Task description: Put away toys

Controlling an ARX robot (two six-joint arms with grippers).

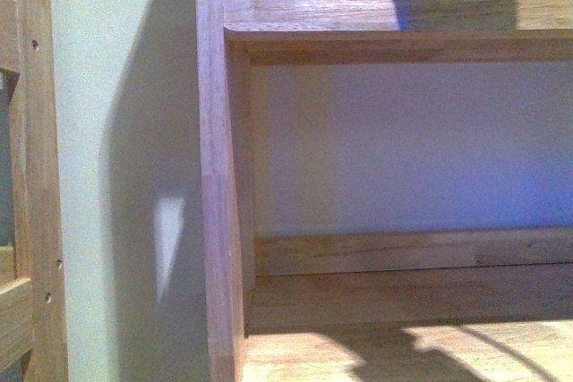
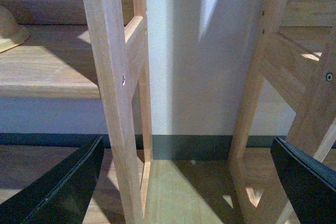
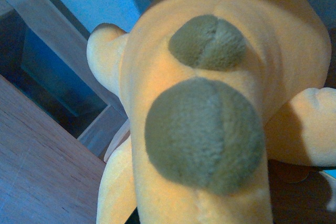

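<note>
L hand (image 2: 178, 182) fingers (image 2: 58, 192) spread wide — nothing between. R hand — not visible.

Front view: the body camera faces a wooden shelf unit (image 1: 219, 176) at close range, level with one open compartment, its back panel (image 1: 412, 145) filling about a quarter of the picture; a pale wall (image 1: 116, 131) shows beside the unit's upright. Left wrist view: the camera looks past the two dark fingers (image 2: 58, 187) of the left gripper (image 2: 184, 182) toward the same pale wall (image 2: 194, 77), from lower down, between two wooden frames, with the floor (image 2: 184, 192) in sight. Right wrist view: the camera sits very close to the plush toy (image 3: 210, 108), which fills nearly the whole picture; wooden boards (image 3: 42, 166) show at the edge. The front and left wrist views share the wall and wooden framing.
</note>
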